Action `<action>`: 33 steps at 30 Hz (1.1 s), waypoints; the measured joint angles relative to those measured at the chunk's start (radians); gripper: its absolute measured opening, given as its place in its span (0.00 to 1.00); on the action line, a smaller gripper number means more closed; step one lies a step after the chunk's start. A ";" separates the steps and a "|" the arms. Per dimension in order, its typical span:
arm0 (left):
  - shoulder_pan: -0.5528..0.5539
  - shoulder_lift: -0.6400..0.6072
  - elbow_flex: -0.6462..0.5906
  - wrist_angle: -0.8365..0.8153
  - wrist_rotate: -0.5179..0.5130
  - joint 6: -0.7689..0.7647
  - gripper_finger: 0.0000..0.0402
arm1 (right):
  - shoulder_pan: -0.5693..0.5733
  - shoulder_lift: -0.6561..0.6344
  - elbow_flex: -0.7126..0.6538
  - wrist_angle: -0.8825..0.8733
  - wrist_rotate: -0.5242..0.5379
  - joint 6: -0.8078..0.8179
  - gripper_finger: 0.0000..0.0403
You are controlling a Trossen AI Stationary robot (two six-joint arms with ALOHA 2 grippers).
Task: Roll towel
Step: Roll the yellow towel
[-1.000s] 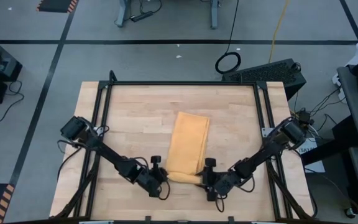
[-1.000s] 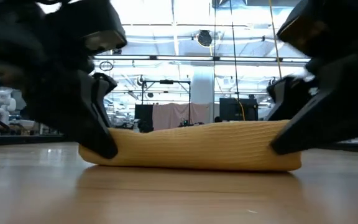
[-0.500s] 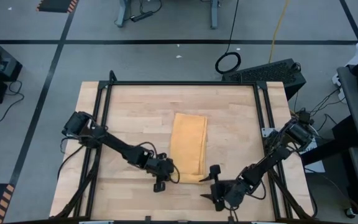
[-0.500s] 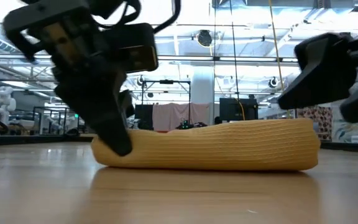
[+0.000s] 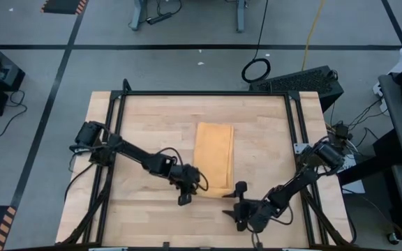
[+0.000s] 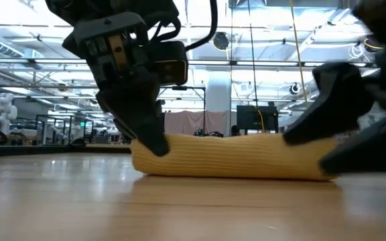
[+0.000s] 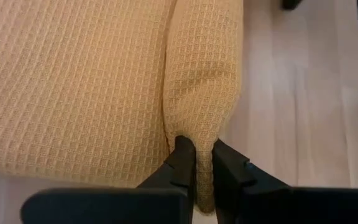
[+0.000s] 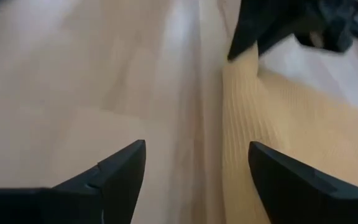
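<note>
Lower centre of the high view, the towel (image 5: 213,155) lies on the wooden table (image 5: 152,118), its near end rolled; no writing or label can be read anywhere. Left gripper (image 7: 204,163) is clenched on the roll's end, now further up-frame than a second ago. Right gripper (image 5: 237,202) has let go, fingers spread, pulled back just below the roll.

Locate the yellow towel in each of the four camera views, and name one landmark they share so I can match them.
High view: towel at table centre, rolled end nearest the grippers.
Low view: the roll lies across the middle.
Left wrist view: fills most of the frame; left gripper pinches the roll.
Right wrist view: along the right side; right gripper open.
Shared landmark: the left gripper's pinch on the roll's end.
</note>
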 joint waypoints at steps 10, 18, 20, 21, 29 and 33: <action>0.007 0.000 0.000 -0.018 0.055 -0.007 0.08 | 0.004 0.013 0.000 0.136 0.092 -0.150 0.68; -0.009 0.000 0.000 0.010 0.055 0.025 0.08 | -0.038 0.012 0.000 0.061 0.036 -0.055 0.68; -0.005 0.000 0.000 0.008 0.054 0.025 0.08 | -0.049 0.012 0.000 0.047 0.012 -0.027 0.68; -0.003 0.000 0.000 0.008 0.053 0.024 0.08 | -0.053 0.012 0.000 0.045 0.003 -0.018 0.68; 0.000 0.000 0.000 0.006 0.012 0.018 0.08 | -0.081 0.036 0.000 -0.007 -0.022 0.090 0.68; 0.000 0.000 0.000 0.004 -0.055 0.020 0.08 | -0.087 0.056 0.002 -0.001 -0.027 0.162 0.66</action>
